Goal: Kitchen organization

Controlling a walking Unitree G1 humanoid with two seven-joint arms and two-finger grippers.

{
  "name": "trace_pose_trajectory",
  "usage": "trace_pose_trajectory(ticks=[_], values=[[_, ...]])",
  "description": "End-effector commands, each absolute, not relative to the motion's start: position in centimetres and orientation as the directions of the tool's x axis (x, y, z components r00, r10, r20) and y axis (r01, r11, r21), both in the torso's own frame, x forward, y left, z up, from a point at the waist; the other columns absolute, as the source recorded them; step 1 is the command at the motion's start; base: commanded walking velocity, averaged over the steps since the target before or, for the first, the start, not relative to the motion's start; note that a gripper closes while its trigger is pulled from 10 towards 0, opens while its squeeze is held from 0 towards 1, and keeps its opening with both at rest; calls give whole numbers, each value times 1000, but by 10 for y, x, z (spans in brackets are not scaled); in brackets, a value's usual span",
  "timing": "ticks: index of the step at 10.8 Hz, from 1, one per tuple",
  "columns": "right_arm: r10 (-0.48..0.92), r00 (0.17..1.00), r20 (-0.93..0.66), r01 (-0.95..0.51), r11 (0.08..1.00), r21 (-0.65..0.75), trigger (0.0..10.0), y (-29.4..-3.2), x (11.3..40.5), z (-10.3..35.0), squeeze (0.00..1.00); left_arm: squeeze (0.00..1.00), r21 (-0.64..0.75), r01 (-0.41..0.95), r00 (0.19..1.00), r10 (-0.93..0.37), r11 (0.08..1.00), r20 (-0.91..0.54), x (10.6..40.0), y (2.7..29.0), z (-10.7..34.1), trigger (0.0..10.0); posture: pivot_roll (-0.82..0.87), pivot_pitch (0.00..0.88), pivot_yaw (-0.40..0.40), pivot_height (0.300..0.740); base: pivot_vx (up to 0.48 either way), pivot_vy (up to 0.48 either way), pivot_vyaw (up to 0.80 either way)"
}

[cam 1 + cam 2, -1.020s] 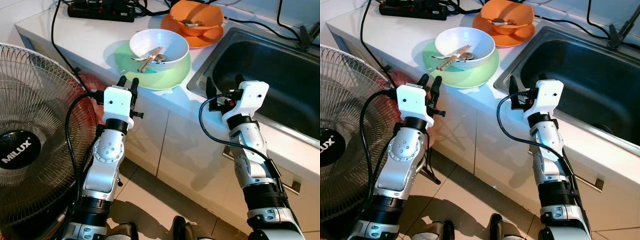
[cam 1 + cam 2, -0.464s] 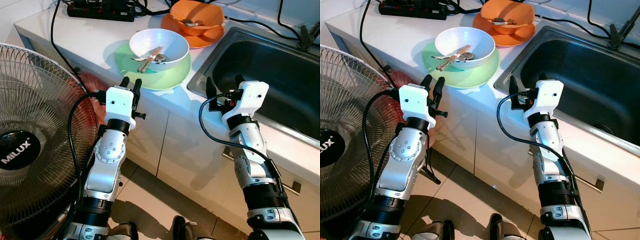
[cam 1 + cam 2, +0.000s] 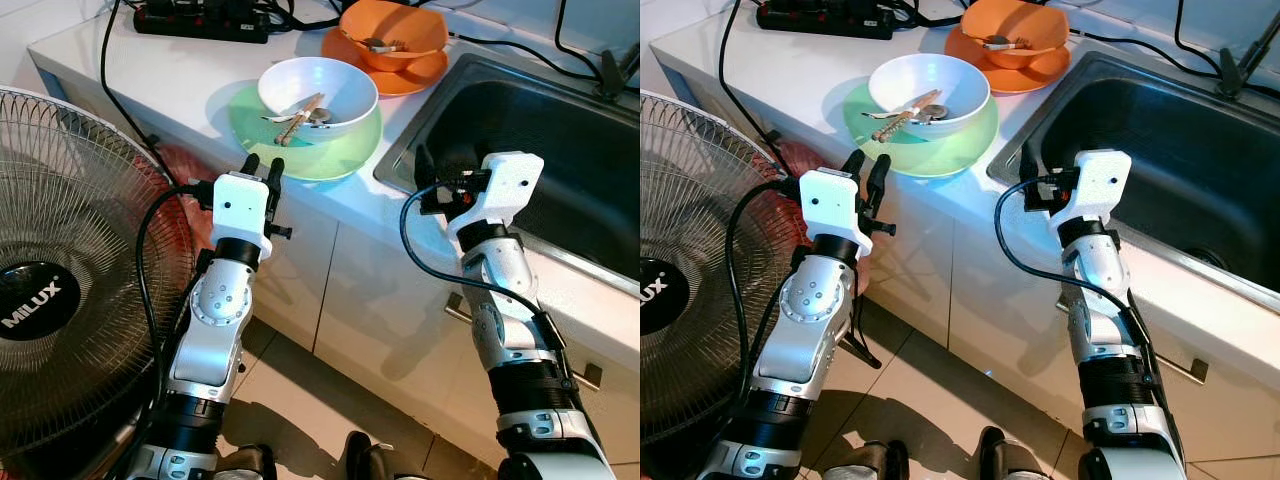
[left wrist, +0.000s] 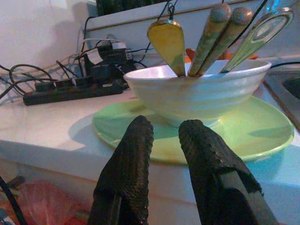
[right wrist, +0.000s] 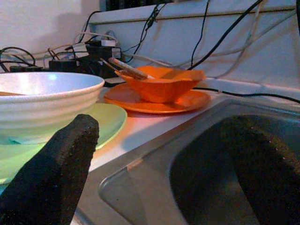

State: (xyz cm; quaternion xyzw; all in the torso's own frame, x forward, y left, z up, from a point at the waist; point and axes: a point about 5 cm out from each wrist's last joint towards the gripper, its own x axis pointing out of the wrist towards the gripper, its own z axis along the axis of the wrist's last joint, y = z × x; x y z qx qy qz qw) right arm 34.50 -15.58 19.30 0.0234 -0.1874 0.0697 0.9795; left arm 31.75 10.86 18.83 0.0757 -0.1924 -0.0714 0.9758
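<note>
A white bowl (image 3: 335, 100) holding chopsticks (image 4: 220, 33) and spoons rests on a green plate (image 3: 345, 155) near the counter's front edge. Behind it an orange bowl (image 3: 392, 35) with cutlery sits on an orange plate (image 3: 405, 78). My left gripper (image 3: 263, 166) hovers just in front of the counter edge below the green plate, its fingers (image 4: 133, 154) a little apart with nothing between them. The right gripper (image 3: 448, 168) is wide open at the near left corner of the steel sink (image 3: 570, 150), also holding nothing.
A large standing fan (image 3: 60, 290) is close on my left. A black power strip (image 3: 205, 22) and several cables lie at the back of the white counter (image 3: 150, 75). White cabinet doors (image 3: 370, 310) are below, with tiled floor underneath.
My left gripper edged slightly toward the counter edge. The right gripper rose a little and moved further over the sink. The dishes have not moved.
</note>
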Motion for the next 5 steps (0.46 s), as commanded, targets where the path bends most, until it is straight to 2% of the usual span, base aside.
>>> trace_pose_trajectory(ticks=[1, 4, 5], values=[[125, 902, 414, -140, 990, 5, 10000, -159, 345, 206, 0, 0, 178, 113, 911, -173, 978, 374, 316, 105, 190, 10000, 73, 166, -45, 740, 0, 0, 0], [125, 906, 405, -139, 990, 4, 10000, -160, 345, 204, 0, 0, 188, 103, 913, -168, 977, 371, 317, 106, 190, 10000, 73, 164, -45, 740, 0, 0, 0], [126, 906, 405, -140, 990, 5, 10000, -159, 344, 204, 0, 0, 189, 100, 913, -166, 977, 373, 317, 107, 190, 10000, 71, 164, -45, 740, 247, 0, 0]])
